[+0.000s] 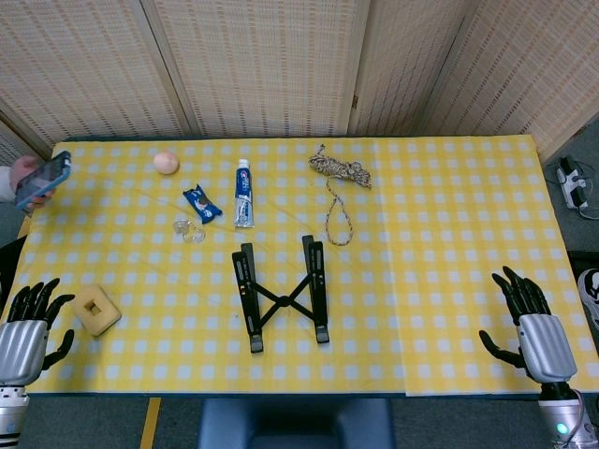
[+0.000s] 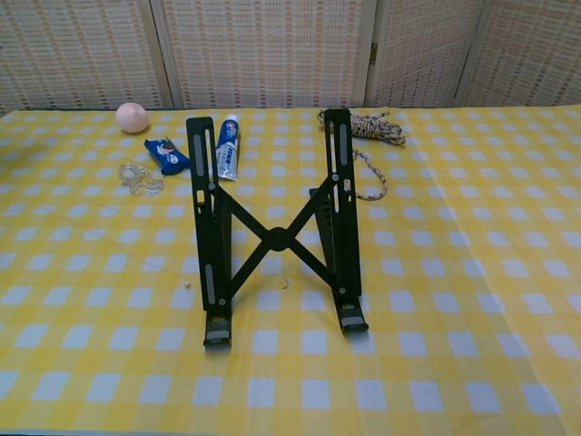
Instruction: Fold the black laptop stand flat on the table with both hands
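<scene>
The black laptop stand (image 1: pixel 281 297) stands unfolded in the middle of the yellow checked table, its two rails spread apart and joined by a crossed brace; the chest view shows the stand (image 2: pixel 275 238) raised at the back. My left hand (image 1: pixel 28 327) hovers over the table's front left corner, fingers apart, holding nothing. My right hand (image 1: pixel 529 323) hovers over the front right corner, also open and empty. Both hands are far from the stand. Neither hand shows in the chest view.
Behind the stand lie a toothpaste tube (image 1: pixel 243 193), a blue snack packet (image 1: pixel 201 203), a clear pacifier, a peach ball (image 1: pixel 166 162) and a coiled rope (image 1: pixel 339 173). A tan block (image 1: pixel 95 310) sits near my left hand. A person's hand with a phone (image 1: pixel 42 181) is at the left edge.
</scene>
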